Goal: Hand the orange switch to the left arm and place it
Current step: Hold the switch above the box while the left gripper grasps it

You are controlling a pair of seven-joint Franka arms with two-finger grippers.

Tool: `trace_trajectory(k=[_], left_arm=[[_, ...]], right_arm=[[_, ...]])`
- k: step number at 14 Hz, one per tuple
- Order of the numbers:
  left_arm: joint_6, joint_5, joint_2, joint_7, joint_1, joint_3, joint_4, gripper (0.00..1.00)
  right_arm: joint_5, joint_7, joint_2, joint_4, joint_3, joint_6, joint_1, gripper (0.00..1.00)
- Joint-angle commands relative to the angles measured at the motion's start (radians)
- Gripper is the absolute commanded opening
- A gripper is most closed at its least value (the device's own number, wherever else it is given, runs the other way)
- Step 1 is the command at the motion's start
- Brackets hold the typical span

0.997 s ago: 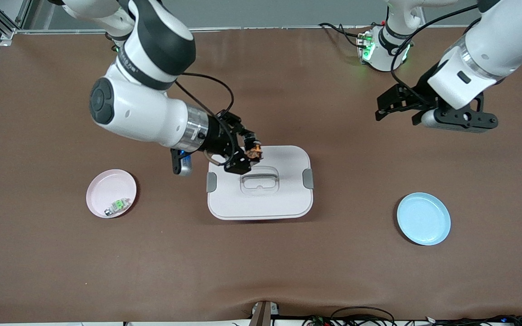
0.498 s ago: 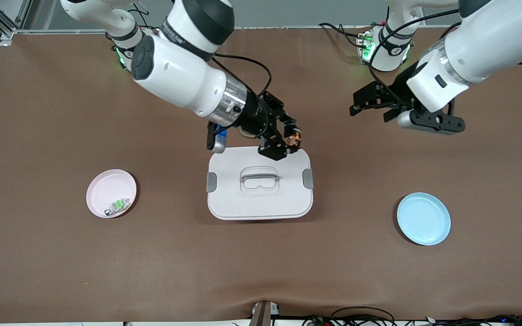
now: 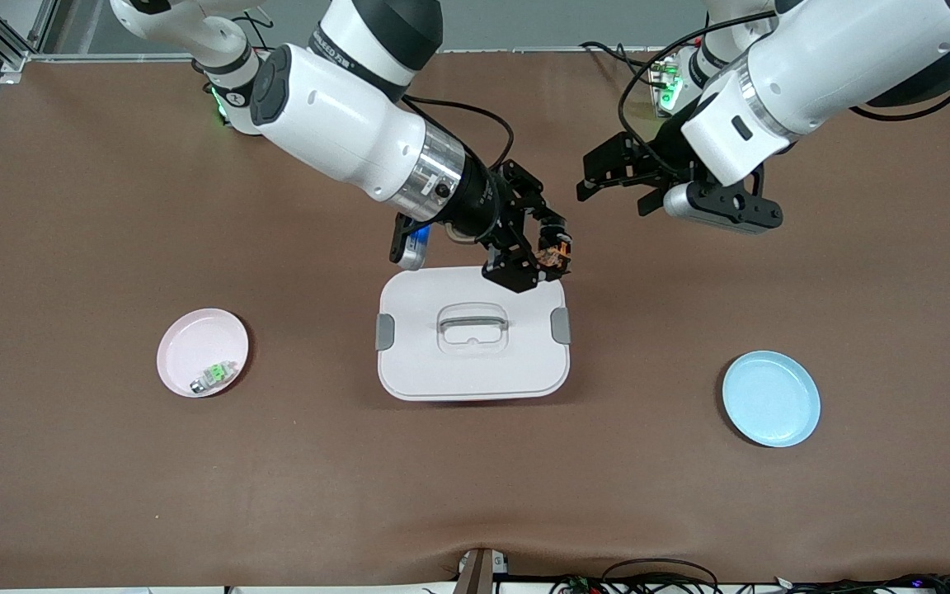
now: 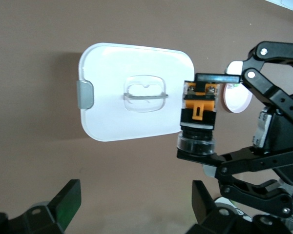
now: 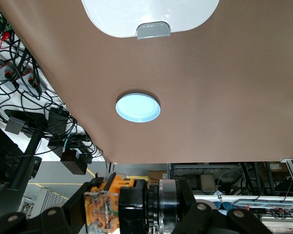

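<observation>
the orange switch [image 3: 556,253] was held clamped in the right hand [image 3: 543,257], up in the air over the edge of the box [image 3: 472,333] that lies farther from the front camera, toward the left arm's end of the box. in the left wrist view the switch [image 4: 200,116] was seen gripped end to end, one finger on its terminal end and the other under its clear round collar, so that the orange and black middle was left bare. the left hand [image 3: 617,175] was held with its fingers spread wide and empty, over bare tabletop [image 3: 854,272] just beside the right hand, with a gap between the two.

the switch was judged to be light, stiff and hard-shelled, so no sagging or crushing was expected; the smooth plastic, and the collar above all, was thought likely to be slippery. the best hold for the left hand was judged to be across the flat sides of the black and orange body, between the right hand's two fingers. the small metal terminals were probably better avoided, though they could not be made out clearly.

a blue plate [image 3: 770,398] lay toward the left arm's end of the tabletop, and a pink plate [image 3: 195,338] holding a small green-and-white part [image 3: 213,376] lay toward the right arm's end.
</observation>
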Motion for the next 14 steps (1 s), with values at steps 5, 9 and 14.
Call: trace_trajectory(k=[5,9,14], left_arm=[[0.099,-0.107,0.038,0.049,0.003,-0.001,0.021,1.00],[0.162,-0.121,0.067,0.110,0.003,-0.001,0.021,1.00],[0.162,-0.124,0.073,0.162,0.006,-0.001,0.019,0.94]], right_arm=[[-0.011,0.029,0.024,0.044,-0.004,-0.008,0.027,0.00],[-0.015,0.050,0.024,0.044,-0.004,-0.008,0.049,0.00],[-0.015,0.053,0.024,0.046,-0.004,0.031,0.052,0.00]])
